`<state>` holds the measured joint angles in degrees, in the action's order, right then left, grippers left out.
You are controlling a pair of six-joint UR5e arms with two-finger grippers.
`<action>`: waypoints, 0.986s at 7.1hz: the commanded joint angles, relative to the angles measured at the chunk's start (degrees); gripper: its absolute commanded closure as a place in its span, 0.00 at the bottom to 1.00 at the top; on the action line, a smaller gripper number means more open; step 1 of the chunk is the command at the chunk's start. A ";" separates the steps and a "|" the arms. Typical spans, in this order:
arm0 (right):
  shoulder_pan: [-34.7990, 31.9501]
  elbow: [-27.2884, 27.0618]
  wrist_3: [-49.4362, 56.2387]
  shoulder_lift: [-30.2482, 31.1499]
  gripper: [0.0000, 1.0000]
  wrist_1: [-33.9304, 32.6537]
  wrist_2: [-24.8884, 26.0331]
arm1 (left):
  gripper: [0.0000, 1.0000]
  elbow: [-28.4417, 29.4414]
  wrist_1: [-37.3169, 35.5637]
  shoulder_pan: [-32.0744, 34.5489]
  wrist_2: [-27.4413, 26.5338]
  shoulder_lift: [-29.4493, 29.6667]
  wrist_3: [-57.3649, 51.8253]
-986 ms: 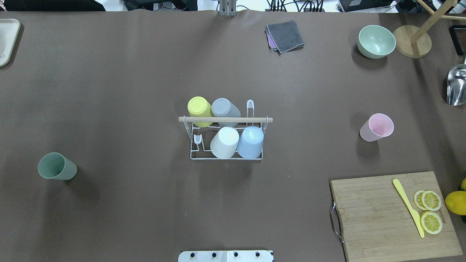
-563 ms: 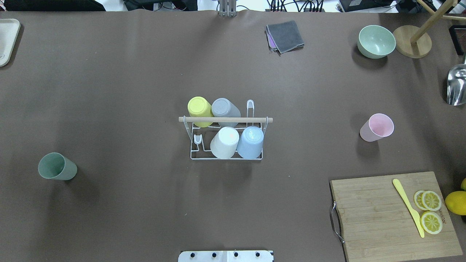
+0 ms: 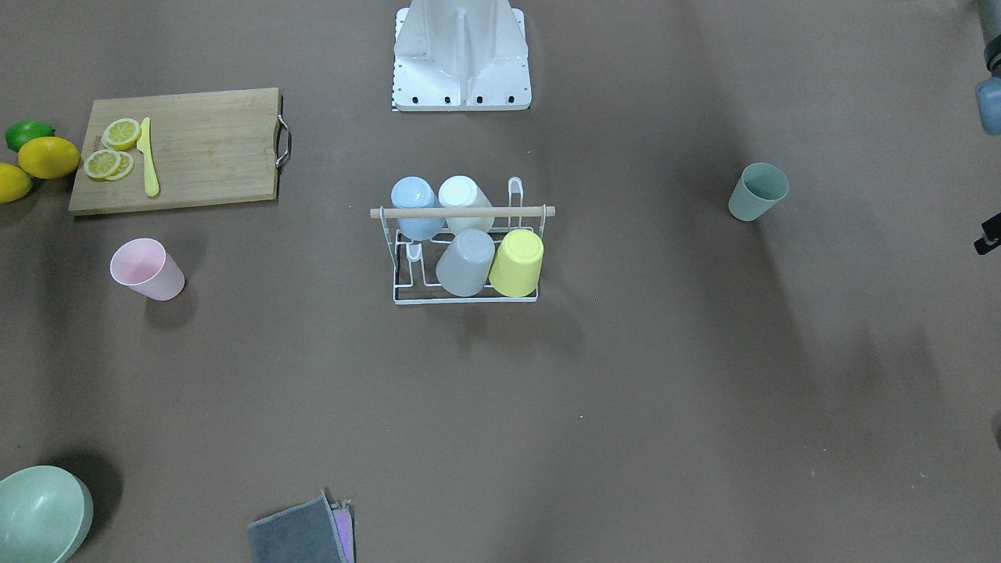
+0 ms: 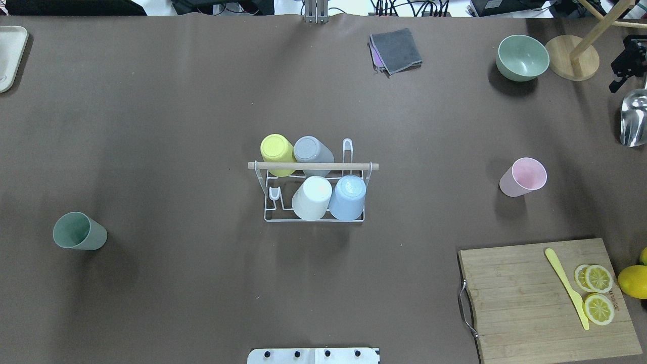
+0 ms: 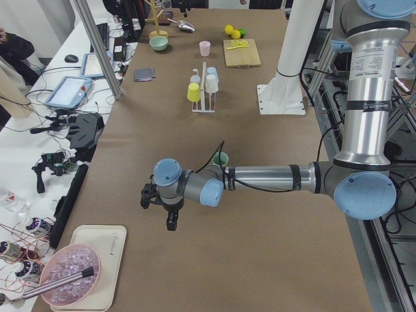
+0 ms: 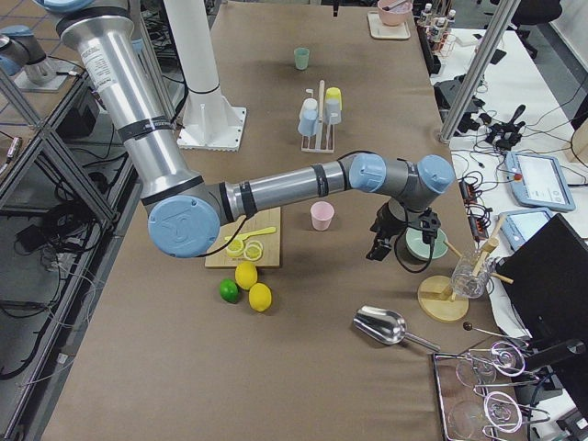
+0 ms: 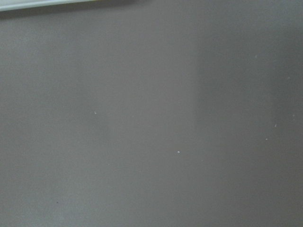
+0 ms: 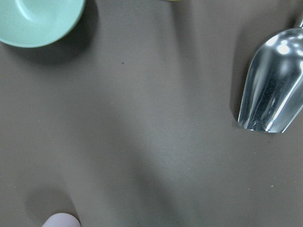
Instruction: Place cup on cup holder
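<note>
Four cups (image 4: 312,198) are already seated on the central cup holder (image 4: 313,166); two prongs (image 4: 347,146) are free. Green cup (image 4: 79,231) and pink cup (image 4: 523,177) are ungripped, well apart from it. Left gripper (image 5: 158,211), right gripper (image 6: 386,250): finger spread cannot be told.

On my screen a wooden cutting board (image 4: 520,303) carries a yellow knife (image 4: 566,288) lying beside lemon slices (image 4: 599,309), with a whole lemon (image 4: 633,281) just off its edge. Farther out I see a green bowl (image 4: 522,57), a metal scoop (image 4: 634,119) and a folded grey cloth (image 4: 397,49).
</note>
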<state>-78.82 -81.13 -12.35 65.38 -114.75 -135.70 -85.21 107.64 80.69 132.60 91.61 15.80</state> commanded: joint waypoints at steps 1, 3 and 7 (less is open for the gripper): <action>4.43 0.27 -1.10 -3.84 0.00 -6.41 -0.09 | 0.02 -0.57 -0.24 -0.01 0.03 4.08 6.59; 8.57 5.94 -0.75 -9.28 0.00 -7.15 -0.53 | 0.02 -1.29 -0.94 -0.10 -0.32 8.20 6.88; 14.73 18.44 7.11 -13.79 0.01 -6.19 -5.98 | 0.02 8.15 -15.29 0.08 -7.12 29.24 5.92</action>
<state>-65.63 -66.47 -9.86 52.30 -121.26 -140.88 -82.30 99.92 80.80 130.07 111.91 22.36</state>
